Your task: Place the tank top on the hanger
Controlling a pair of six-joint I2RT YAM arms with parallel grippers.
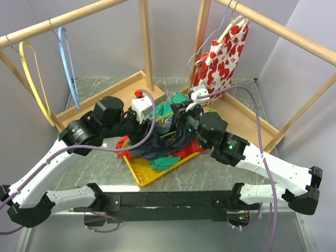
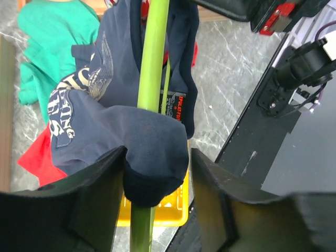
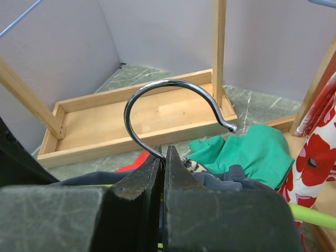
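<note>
Soft, limp and apt to slide, the tank top (image 2: 126, 131) hangs bunched over the stiff hanger (image 2: 153, 58) — the left gripper (image 2: 157, 176) spread astride its fold, likely the best hold — while the right gripper (image 3: 163, 157) pinches the hook (image 3: 173, 86) at its stem.

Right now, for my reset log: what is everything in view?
tank top: one, navy, draped over the hanger
hanger: one, lime green, above the tray
tray: one, yellow, under the clothes
green garment: one, teal, beyond the tray
red garment: one, red, beneath tank top
heart cloth: one, white-red, right rack
yellow hanger: one, yellow, left rack
blue hangers: two, blue, one on each rack
left gripper: one, black, around tank top fold
right gripper: one, black, shut on hanger's hook
</note>
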